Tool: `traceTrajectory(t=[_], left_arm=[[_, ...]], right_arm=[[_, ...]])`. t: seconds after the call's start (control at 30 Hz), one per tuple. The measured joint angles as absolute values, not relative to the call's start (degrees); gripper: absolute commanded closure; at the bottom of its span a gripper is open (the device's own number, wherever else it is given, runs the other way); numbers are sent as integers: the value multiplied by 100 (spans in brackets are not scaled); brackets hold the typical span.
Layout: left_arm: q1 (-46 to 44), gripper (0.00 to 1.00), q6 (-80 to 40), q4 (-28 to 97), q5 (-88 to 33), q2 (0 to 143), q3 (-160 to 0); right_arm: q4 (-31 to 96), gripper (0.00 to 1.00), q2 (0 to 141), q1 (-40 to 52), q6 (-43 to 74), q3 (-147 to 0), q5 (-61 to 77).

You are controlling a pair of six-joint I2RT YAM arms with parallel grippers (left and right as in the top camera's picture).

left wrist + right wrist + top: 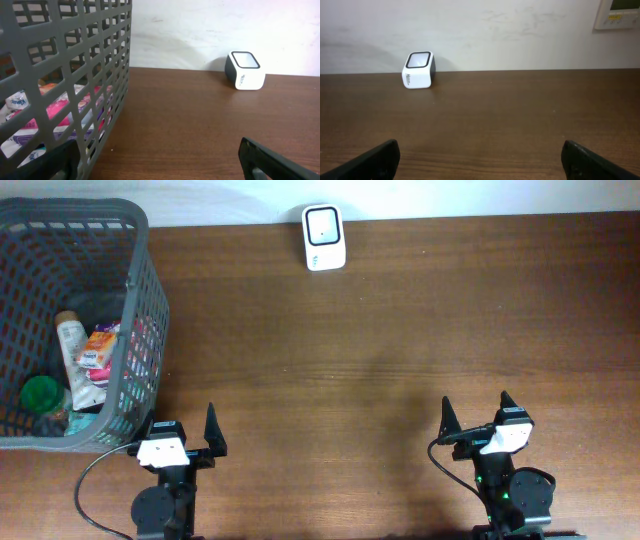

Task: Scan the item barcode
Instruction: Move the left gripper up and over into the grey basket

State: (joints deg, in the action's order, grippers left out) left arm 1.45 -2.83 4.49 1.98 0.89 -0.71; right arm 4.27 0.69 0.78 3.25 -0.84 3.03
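Both arms parked at the near table edge, jaws wide, nothing held; items in the basket, scanner at the far edge.

The white boxy scanner with a dark-framed pale window (324,237) stands upright against the white wall (510,30). It has small grey print on its side, too small to read. The grey plastic lattice basket (150,310) fills the far-left corner. Inside it are a white squeeze tube (72,350), an orange-and-white packet (98,348) and a green round lid (41,393), plus pink and white packs seen through the mesh; none of the labels can be read. The left gripper (180,430) is just beside the basket's near corner. The right gripper (477,412) is well apart from it, with bare dark brown wooden table (400,330) between it and the scanner. A beige wall panel (619,12) is at top right in the right wrist view, its text unreadable.
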Motion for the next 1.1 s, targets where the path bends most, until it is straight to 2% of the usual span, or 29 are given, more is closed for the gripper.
traceTrajectory(t=[0.3, 0.43, 0.53, 0.63, 0.73, 0.83, 0.93, 1.0, 1.1], left_arm=[[145, 1, -283, 449, 178, 89, -71], [145, 1, -283, 349, -716, 89, -71], [139, 1, -279, -204, -1702, 91, -58], [139, 1, -261, -1629, -2757, 82, -60], [139, 1, -325, -2720, -3129, 75, -71], [139, 1, -364, -3155, -3188, 69, -248], [139, 1, -344, -3065, -2812, 132, -808], [139, 1, -239, -2512, -2421, 327, -1586], [134, 1, -12, -604, -1715, 1024, -3232]], right_arm=[[427, 1, 69, 78, 322, -84, 303], [427, 1, 69, 78, 327, -84, 301], [427, 2, 69, 78, 325, -84, 301], [425, 1, 69, 78, 325, -84, 303], [429, 1, 69, 78, 322, -84, 301], [427, 2, 69, 78, 325, -84, 303], [427, 1, 69, 78, 322, -84, 303], [427, 2, 69, 78, 322, -84, 303], [423, 1, 71, 78, 322, -84, 303]])
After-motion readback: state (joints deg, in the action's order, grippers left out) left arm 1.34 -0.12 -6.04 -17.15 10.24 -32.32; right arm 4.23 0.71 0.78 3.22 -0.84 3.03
